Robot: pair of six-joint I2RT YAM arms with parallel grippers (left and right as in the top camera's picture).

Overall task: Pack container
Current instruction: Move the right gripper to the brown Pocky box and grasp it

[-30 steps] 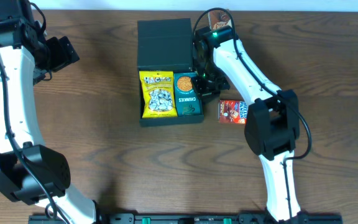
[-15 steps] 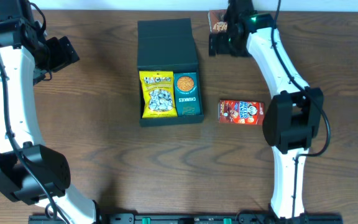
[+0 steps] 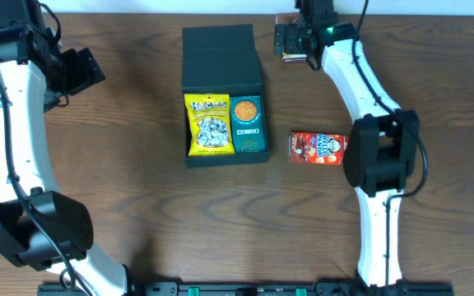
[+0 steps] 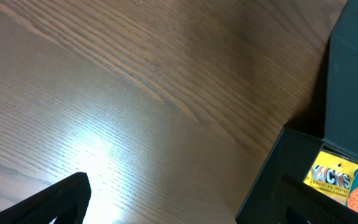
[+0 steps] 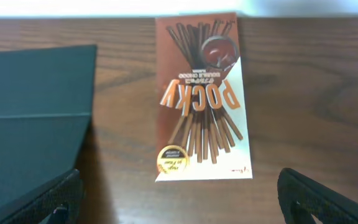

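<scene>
The container (image 3: 219, 57) sat open near the middle of the wooden table (image 3: 122, 189), its dark flap lid thrown back toward the far edge. Inside its shallow tray lay two snacks side by side: a yellow snack packet (image 3: 210, 123) on the left and a small teal carton with an orange circle (image 3: 248, 125) on the right. A red snack box (image 3: 318, 149) lay flat on the table just to the right of the container, not touching it. Off at the far edge, to the right of the lid, lay a brown Pocky box (image 5: 202, 93), flat and face up. The right fingers (image 5: 328, 199) hung above it, spread wide and holding nothing; from that wrist's view the box showed between them and the container's lid to one side. The left fingers (image 4: 55, 202) were well away at the left of the table, raised over bare wood, also spread wide and empty, with a corner of the container and its yellow packet at the edge of that wrist's view.
</scene>
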